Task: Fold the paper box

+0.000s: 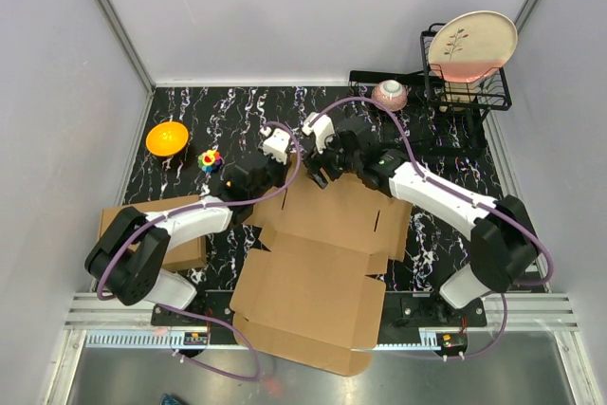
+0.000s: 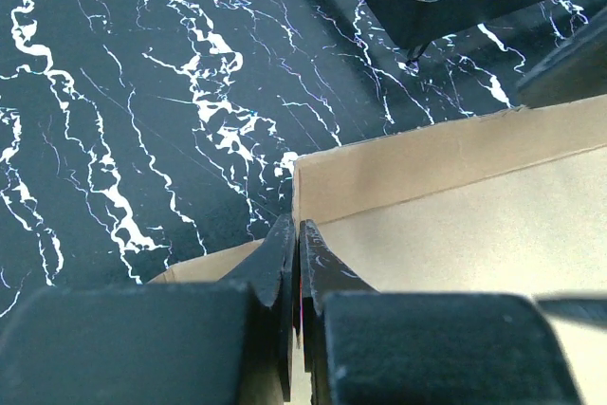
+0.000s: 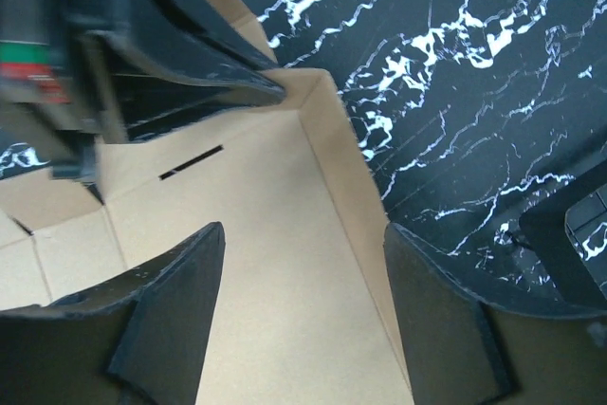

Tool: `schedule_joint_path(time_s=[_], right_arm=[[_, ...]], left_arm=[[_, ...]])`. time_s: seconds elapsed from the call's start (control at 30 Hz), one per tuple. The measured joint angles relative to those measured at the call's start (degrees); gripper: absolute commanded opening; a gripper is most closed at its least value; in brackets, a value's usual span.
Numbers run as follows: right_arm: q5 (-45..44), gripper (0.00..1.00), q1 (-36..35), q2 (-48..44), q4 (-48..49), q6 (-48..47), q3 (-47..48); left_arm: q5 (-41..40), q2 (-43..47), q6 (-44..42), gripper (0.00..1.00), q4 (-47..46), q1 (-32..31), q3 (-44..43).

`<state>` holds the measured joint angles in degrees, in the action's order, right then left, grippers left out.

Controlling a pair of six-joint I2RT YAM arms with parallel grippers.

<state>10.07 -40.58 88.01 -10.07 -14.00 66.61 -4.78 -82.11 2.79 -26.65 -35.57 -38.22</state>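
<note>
Top external: paper box lies opened out at centre of marble table, near edge overhanging front rail; far flap partly hidden under both wrists. Plain carton at left, half covered by left arm. Left wrist view: left gripper clenched, tips at corner of raised far flap; cardboard between them or not, cannot tell. Right wrist view: right gripper released, jaws wide, straddling same flap's edge. Beyond: orange bowl, multicoloured toy far left; pink bowl, dish rack with plate far right.

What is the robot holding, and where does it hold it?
The left gripper pinches the paper box at a corner of its raised flap. The right gripper is open astride that flap, holding nothing.
</note>
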Motion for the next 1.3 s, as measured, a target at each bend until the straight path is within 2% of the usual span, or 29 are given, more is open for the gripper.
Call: schedule_joint_path(time_s=[0.03,0.07,0.13,0.17,0.27,0.83,0.97,1.0,1.13,1.23,1.3], right_arm=[[0.2,0.69,0.4,0.6,0.1,-0.2,0.0],[0.3,0.63,1.0,1.3,0.4,-0.3,0.0],[0.5,0.61,2.1,2.6,1.4,-0.6,0.0],[0.5,0.55,2.6,3.2,1.8,-0.7,0.0],[0.6,0.49,3.3,4.6,3.1,-0.8,0.0],[1.4,0.48,3.9,8.4,8.7,-0.6,-2.0],[1.0,0.45,3.9,9.0,9.0,-0.5,-2.3],[0.9,0.40,3.9,9.2,9.0,-0.5,-2.3],[0.1,0.31,3.9,9.6,9.5,-0.5,-2.7],[0.2,0.25,3.9,9.6,9.8,-0.3,-2.9],[0.4,0.25,3.8,9.6,9.9,-0.3,-3.1]], left_arm=[[0.0,0.0,0.0,0.00,0.0,0.0,0.0],[0.0,0.0,0.0,0.00,0.0,-0.1,0.0],[0.0,0.0,0.0,0.00,0.0,-0.2,0.0],[0.0,0.0,0.0,0.00,0.0,-0.3,0.0],[0.0,0.0,0.0,0.00,0.0,-0.7,0.0],[0.0,0.0,-0.3,0.00,0.5,-1.5,0.0],[0.0,0.0,-0.4,0.00,1.0,-1.6,0.0],[0.0,0.0,-0.4,0.00,1.1,-1.7,0.0],[0.0,0.0,-0.8,0.00,1.3,-1.8,0.0],[-0.2,0.0,-1.0,0.00,1.3,-1.8,0.0],[-0.3,0.0,-1.0,0.00,1.3,-1.8,0.0]])
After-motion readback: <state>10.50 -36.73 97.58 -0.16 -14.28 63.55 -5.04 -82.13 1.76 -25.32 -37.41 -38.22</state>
